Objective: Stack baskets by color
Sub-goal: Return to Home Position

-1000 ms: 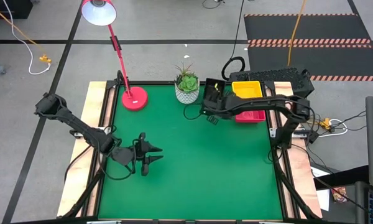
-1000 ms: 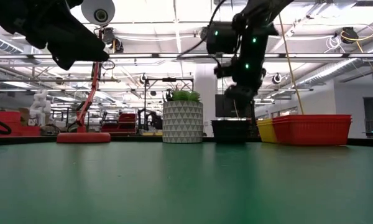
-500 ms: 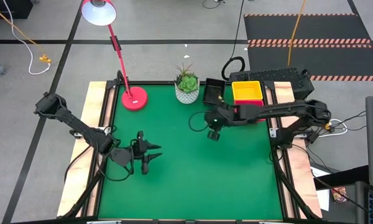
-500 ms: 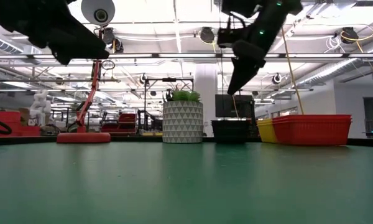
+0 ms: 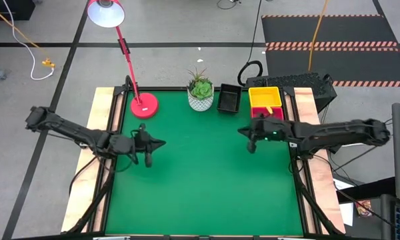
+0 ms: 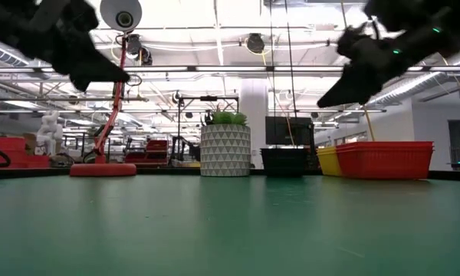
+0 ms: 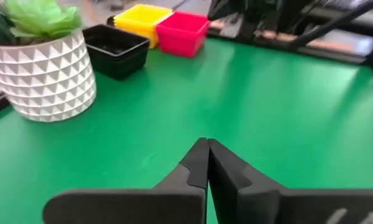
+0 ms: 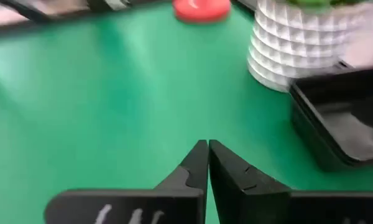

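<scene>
Black baskets [image 5: 229,99], yellow baskets [image 5: 265,97], red baskets [image 6: 385,159] stacked along far table [image 5: 200,187] edge, left gripper [image 7: 207,144] pressed together, right gripper [image 8: 207,146] likewise

green table [image 5: 207,180] | far side: lamp base [image 5: 144,105]; plant pot [image 5: 201,99]; black baskets [image 5: 229,99]; yellow baskets [image 5: 265,97]; red baskets [image 5: 268,112]

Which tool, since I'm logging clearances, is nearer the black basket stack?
Right. The right tool hangs near the black basket stack, not touching; the left tool is far across the mat.

No readable text (anywhere in view).
</scene>
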You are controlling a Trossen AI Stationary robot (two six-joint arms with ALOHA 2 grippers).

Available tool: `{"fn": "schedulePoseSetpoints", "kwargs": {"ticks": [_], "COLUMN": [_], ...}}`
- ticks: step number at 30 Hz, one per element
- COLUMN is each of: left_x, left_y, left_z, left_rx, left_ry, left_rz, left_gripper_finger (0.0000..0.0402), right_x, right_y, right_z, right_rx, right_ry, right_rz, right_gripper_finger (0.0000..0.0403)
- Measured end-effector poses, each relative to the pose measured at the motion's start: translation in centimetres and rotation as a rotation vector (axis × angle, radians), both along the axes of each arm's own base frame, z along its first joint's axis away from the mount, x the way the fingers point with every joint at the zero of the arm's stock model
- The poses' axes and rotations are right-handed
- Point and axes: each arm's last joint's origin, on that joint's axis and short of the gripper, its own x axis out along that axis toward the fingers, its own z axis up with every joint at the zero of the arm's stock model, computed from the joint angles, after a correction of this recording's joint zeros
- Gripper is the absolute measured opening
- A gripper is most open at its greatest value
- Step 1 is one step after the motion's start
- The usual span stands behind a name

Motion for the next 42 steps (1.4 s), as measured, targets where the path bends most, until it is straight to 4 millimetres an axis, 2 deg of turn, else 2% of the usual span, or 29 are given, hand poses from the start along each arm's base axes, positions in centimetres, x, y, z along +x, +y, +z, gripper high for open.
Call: {"fn": "schedulePoseSetpoints", "kwargs": {"ticks": [6,9,11,14,19,22,28,32,36,42], "left_x": [-2.9,-3.7,-3.9,-4.0,-4.1,-4.1,-4.1,-4.1,-4.2,-4.7], "left_y": [1.0,1.3,1.3,1.4,1.4,1.4,1.4,1.4,1.3,1.3], "left_z": [-3.4,-4.8,-4.9,-5.0,-5.0,-5.0,-5.0,-5.0,-5.1,-5.0], "left_rx": [-0.037,-0.033,-0.031,-0.022,-0.009,-0.014,-0.004,0.003,-0.001,-0.009], "left_ry": [-0.198,-0.208,-0.186,-0.179,-0.174,-0.179,-0.18,-0.177,-0.159,-0.171], "left_rz": [-0.07,-0.083,-0.083,-0.083,-0.085,-0.08,-0.077,-0.077,-0.086,-0.09], "left_gripper_finger": [0.0003,0.0003,0.0002,0.0003,0.0002,0.0005,0.0002,0.0009,0.0005,0.001], "right_x": [-2.7,-3.6,-4.2,-4.3,-4.4,-4.5,-4.5,-4.6,-5.3,-6.6], "right_y": [0.5,0.6,0.7,0.8,0.9,1.2,1.3,1.1,1.1,1.3], "right_z": [-2.0,-3.2,-4.3,-3.6,-3.7,-3.0,-2.9,-2.7,-2.3,-2.9], "right_rx": [0.012,-0.008,-0.013,-0.024,-0.01,-0.018,-0.063,-0.088,-0.107,-0.08], "right_ry": [-0.246,-0.316,-0.344,-0.456,-0.449,-0.516,-0.514,-0.529,-0.55,-0.483], "right_rz": [0.111,0.149,0.153,0.166,0.202,0.268,0.291,0.241,0.216,0.214], "right_gripper_finger": [0.0001,0.0001,0.0001,0.0001,0.0,0.0,0.0,0.0,0.0,0.0]}}
